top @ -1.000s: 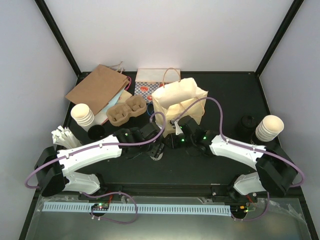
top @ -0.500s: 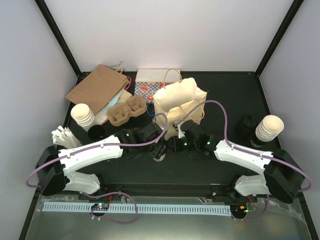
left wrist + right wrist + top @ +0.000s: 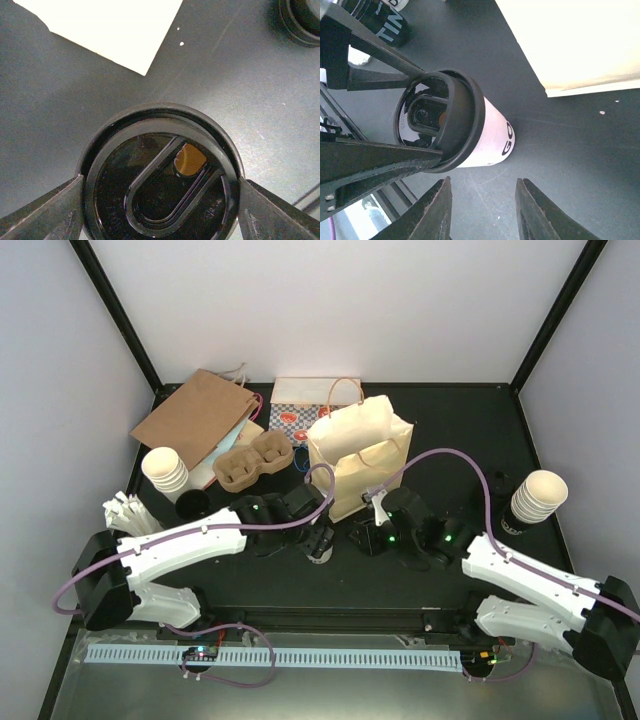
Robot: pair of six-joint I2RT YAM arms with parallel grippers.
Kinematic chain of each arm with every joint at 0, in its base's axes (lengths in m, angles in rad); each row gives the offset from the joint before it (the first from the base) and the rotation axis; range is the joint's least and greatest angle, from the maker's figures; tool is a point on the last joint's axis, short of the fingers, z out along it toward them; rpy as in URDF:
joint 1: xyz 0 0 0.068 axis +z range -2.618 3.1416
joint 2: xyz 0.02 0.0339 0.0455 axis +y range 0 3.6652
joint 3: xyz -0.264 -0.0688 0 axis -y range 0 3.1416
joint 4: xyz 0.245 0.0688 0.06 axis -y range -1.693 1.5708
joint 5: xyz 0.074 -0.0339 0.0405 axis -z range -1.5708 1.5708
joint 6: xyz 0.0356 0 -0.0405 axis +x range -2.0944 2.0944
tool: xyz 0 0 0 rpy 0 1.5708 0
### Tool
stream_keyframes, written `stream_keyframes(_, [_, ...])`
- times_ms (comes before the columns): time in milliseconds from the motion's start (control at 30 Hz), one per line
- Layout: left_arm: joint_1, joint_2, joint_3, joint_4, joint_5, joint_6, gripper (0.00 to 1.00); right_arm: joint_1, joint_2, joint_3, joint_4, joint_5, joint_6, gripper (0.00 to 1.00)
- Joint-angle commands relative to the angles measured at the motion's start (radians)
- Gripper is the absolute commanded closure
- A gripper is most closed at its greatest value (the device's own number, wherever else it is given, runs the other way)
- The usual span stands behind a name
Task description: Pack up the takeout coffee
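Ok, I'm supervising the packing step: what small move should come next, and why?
Probably let go of the coffee cup with the left hand: its fingers are opening at both sides of the lid, the right hand is open and close beside it, and the cream bag stands just behind.

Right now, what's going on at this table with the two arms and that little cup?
The left gripper has its jaws opening around the black lid of the takeout coffee, which stands upright on the black table. The right gripper hangs close beside the cup, jaws open and empty. The cream paper bag sits just behind the cup, and the coffee is not yet in it.
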Motion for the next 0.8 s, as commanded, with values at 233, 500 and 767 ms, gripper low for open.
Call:
stream_keyframes(233, [-0.005, -0.065, 0.132, -0.120, 0.032, -0.007, 0.01, 0.002, -0.044, 0.074, -0.103, 0.021, -0.121, 0.49])
stream_keyframes(500, [0.004, -0.170, 0.158, -0.161, 0.002, -0.011, 0.01, 0.037, -0.025, 0.148, -0.175, 0.071, -0.179, 0.14])
stream_keyframes(767, [0.189, -0.373, 0.054, -0.129, 0.041, -0.008, 0.01, 0.237, 0.156, 0.354, -0.304, 0.280, -0.219, 0.06])
